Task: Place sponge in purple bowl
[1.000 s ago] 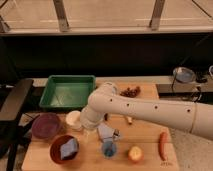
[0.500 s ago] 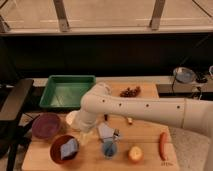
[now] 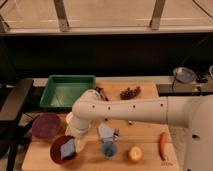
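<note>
So the sponge (image 3: 67, 149) is a small light-blue block, soft-looking with squared edges. It's sitting tilted inside the orange-red bowl (image 3: 55, 153) at the front left of the wooden table (image 3: 145, 132), not in the purple one. My pincer (image 3: 78, 142) hangs at that bowl's right rim, just beside the sponge, jaws spread wide with nothing gripped. Can't tell if a tip is touching the sponge or not.

The purple bowl (image 3: 45, 125) is round, shallow and dark maroon, about as wide as the orange one. It sits just behind and left of it, nearly rim to rim. My white arm (image 3: 130, 109) comes in from the right and bends down to the right of the gap between them.

To the right of the sponge there's a pale grey-blue folded piece (image 3: 106, 132). In front of that is a small blue cup (image 3: 109, 149), then a round yellow-orange fruit (image 3: 135, 153) and a long orange-red thing (image 3: 162, 145), maybe a carrot. Further back sit a green plastic tray (image 3: 65, 92) with raised walls and a dark bunch of grapes (image 3: 130, 92).
</note>
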You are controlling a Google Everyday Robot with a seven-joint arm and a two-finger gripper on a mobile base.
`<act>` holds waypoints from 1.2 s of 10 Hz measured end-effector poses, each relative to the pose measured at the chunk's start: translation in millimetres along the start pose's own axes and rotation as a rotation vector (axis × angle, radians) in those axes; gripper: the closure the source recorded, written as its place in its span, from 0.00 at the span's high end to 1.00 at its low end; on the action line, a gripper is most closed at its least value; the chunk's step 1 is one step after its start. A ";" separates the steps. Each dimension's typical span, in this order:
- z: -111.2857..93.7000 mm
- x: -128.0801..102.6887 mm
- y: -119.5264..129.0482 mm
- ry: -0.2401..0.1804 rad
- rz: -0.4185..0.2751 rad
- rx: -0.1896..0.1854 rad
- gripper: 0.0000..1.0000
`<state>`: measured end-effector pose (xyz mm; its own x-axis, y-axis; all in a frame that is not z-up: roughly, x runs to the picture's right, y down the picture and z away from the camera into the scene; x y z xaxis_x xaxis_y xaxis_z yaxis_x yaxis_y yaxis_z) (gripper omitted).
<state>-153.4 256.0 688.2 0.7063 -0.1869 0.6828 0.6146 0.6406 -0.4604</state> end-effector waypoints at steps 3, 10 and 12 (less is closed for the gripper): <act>10.5 1.8 6.4 -0.016 0.000 -0.022 0.65; 11.7 12.6 6.4 0.002 0.019 0.003 0.27; 9.5 12.6 5.1 0.006 0.019 0.013 0.07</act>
<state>-144.8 264.0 699.9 0.7201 -0.1791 0.6703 0.5962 0.6540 -0.4657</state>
